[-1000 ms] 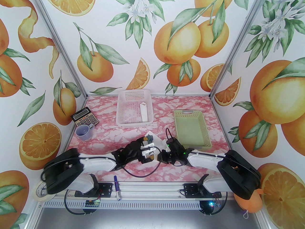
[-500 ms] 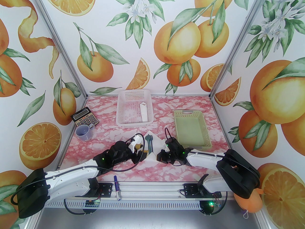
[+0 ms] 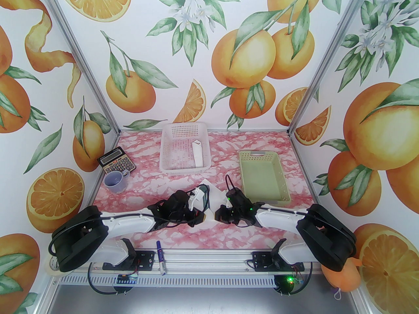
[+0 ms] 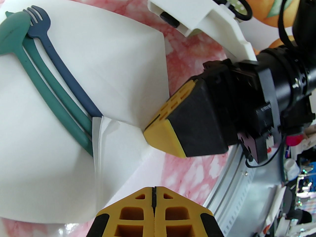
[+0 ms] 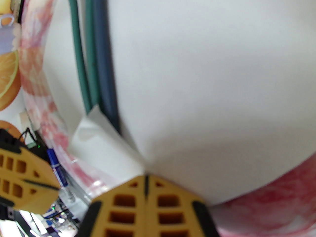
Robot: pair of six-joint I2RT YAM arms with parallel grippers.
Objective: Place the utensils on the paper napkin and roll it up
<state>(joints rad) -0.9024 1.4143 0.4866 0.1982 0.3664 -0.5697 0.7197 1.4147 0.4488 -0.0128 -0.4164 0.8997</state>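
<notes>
Your right gripper [image 5: 145, 178] is pinched shut on the near edge of the paper napkin [image 4: 111, 58] mid-table, your left gripper [image 4: 154, 190] is closed with nothing clearly in it, and the utensils [image 5: 101, 58] lie on the paper, so next roll that edge over them gently.

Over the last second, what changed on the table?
The left gripper pulled back left off the white paper napkin, uncovering the teal and navy plastic utensils, then returned, shut, to the napkin's near edge. The right gripper stayed pinched on the napkin. White mesh basket, green plastic bin, calculator and blue mug unmoved.
</notes>
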